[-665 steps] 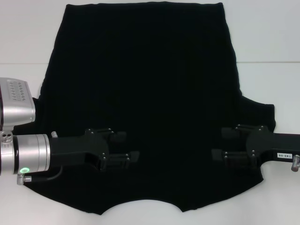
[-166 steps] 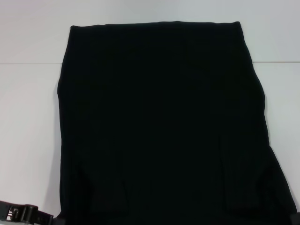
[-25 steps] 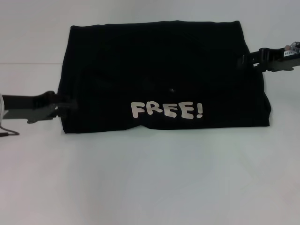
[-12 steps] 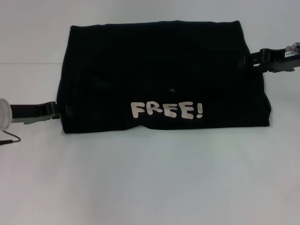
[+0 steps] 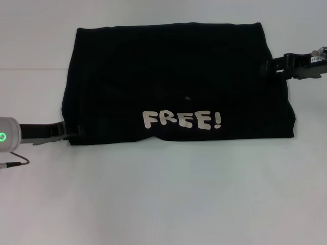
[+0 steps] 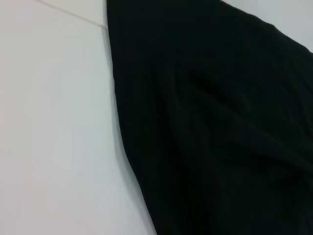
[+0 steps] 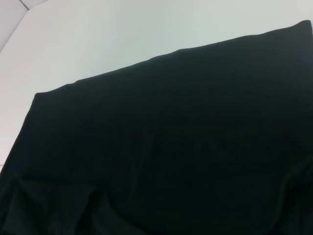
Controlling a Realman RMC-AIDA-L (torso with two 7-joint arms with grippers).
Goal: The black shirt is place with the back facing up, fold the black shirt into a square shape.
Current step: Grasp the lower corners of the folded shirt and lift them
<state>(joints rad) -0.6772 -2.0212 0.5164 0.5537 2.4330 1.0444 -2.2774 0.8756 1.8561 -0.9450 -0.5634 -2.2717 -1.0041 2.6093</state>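
Note:
The black shirt (image 5: 173, 76) lies folded into a wide rectangle on the white table, its cream "FREE!" print (image 5: 182, 120) facing up near the front edge of the fold. My left gripper (image 5: 71, 133) reaches in low from the left and meets the shirt's near left corner. My right gripper (image 5: 266, 66) sits at the shirt's right edge, toward the far corner. Black cloth (image 6: 220, 122) fills most of the left wrist view, and black cloth (image 7: 171, 147) also fills most of the right wrist view.
The white table (image 5: 163, 194) extends bare in front of the shirt and to both sides. A thin seam (image 5: 30, 69) crosses the tabletop behind the left arm.
My left gripper has moved out to the left and lower, to the shirt's near left corner. The right gripper has moved too, and the shirt, spread out before, is now folded into a rectangle.

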